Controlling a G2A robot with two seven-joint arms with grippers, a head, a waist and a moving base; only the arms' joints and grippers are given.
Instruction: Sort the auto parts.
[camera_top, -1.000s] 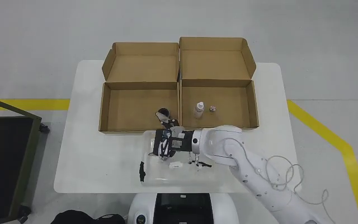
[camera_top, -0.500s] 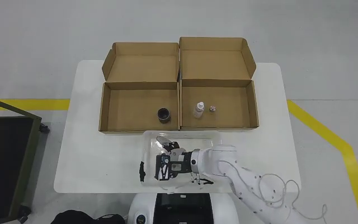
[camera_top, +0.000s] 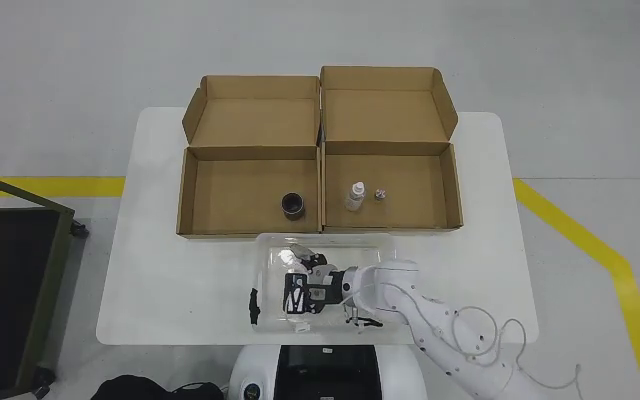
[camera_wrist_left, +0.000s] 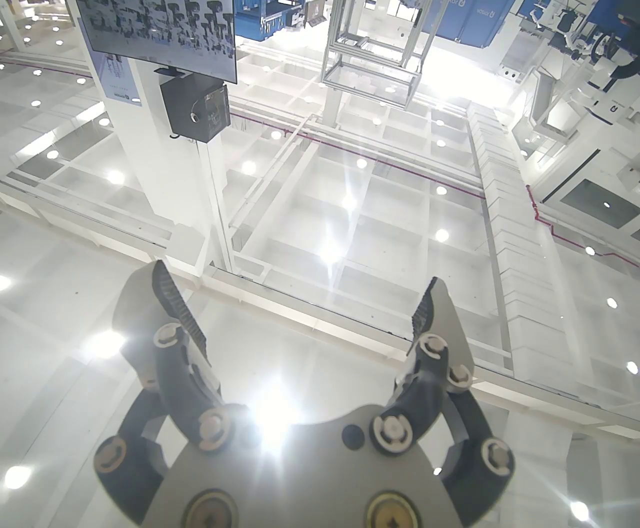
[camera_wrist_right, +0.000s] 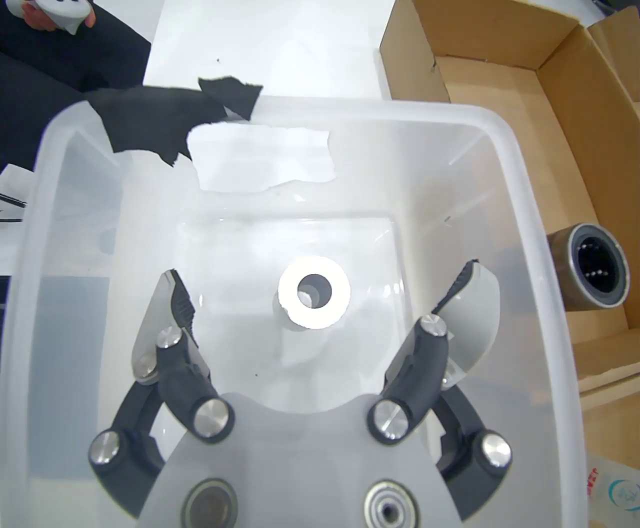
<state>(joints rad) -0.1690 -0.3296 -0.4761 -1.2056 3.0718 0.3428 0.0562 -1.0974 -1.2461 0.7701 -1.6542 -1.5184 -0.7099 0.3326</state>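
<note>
Our right end effector (camera_wrist_right: 322, 277) hangs open above the white ring-shaped part (camera_wrist_right: 289, 300) in the clear plastic bin (camera_wrist_right: 525, 200); we'd centre, descend straight, pinch its rim.

4 parts, 3 containers
White ring (camera_wrist_right: 314, 299) is lying flat in the bin (camera_wrist_right: 520, 165); dark bearing (camera_top: 292, 205) is sitting in the left box (camera_top: 230, 195); bottle (camera_top: 356, 195) and small part (camera_top: 380, 194) are sitting in the right box (camera_top: 420, 190).

Your white right arm (camera_top: 440, 315) carries a thin cable (camera_top: 520, 325); right gripper (camera_wrist_right: 321, 274) and left gripper (camera_wrist_left: 296, 276) have grey fingers (camera_wrist_right: 482, 305), black links.
</note>
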